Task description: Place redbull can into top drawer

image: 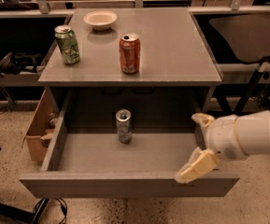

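Note:
The redbull can (124,125), slim and silver-blue with a silver top, stands upright inside the open top drawer (125,184), near the middle toward the back. My gripper (197,146) is at the drawer's right side, over its right wall and front corner, well to the right of the can. Its two tan fingers (196,167) are spread apart and hold nothing.
On the cabinet top (181,55) stand a green can (67,44), a red-orange can (130,53) and a white bowl (100,19). A cardboard box (37,129) sits on the floor left of the drawer. A dark chair (246,36) is at the right.

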`<action>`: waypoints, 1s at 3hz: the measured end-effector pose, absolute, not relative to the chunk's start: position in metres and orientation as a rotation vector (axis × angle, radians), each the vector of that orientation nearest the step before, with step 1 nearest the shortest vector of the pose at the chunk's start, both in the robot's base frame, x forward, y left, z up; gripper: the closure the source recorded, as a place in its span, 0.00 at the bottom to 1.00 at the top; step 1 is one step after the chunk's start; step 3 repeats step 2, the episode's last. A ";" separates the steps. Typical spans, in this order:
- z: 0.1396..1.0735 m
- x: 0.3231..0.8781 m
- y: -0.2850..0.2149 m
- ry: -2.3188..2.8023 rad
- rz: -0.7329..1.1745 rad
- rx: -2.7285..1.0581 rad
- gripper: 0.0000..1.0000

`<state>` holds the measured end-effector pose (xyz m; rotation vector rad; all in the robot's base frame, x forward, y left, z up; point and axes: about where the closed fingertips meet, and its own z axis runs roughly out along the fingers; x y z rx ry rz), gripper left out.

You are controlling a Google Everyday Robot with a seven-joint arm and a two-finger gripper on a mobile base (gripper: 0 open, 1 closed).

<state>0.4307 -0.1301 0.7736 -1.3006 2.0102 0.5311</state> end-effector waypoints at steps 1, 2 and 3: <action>0.877 0.437 -0.168 2.069 0.200 -1.315 0.00; 0.981 0.439 -0.187 2.067 -0.093 -1.371 0.00; 0.981 0.439 -0.187 2.067 -0.093 -1.371 0.00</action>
